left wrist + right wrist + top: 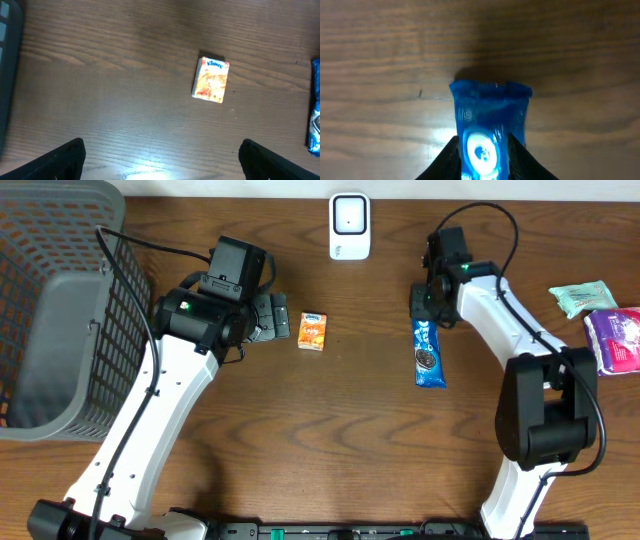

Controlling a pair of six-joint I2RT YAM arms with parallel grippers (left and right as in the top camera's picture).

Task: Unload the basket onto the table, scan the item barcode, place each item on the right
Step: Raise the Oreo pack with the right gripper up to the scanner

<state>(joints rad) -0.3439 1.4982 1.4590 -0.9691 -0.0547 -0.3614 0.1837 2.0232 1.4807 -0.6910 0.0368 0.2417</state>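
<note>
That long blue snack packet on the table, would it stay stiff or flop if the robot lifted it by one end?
The blue packet looks like thin glossy film with a crimped end, so it probably sags or crinkles rather than staying rigid. Its shine suggests it may slip between the fingers. Lying flat, it seems unlikely to roll.

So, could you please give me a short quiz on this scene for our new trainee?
1. True or false: the left claw is open, with the Kleenex pack lying untouched beyond it.
2. What colour is the scanner at the far edge of the table?
3. Which item do the fingers of the right claw flank? A Kleenex pack; B blue snack pack; C scanner.
Key: 1 true; 2 white; 3 B.
</note>
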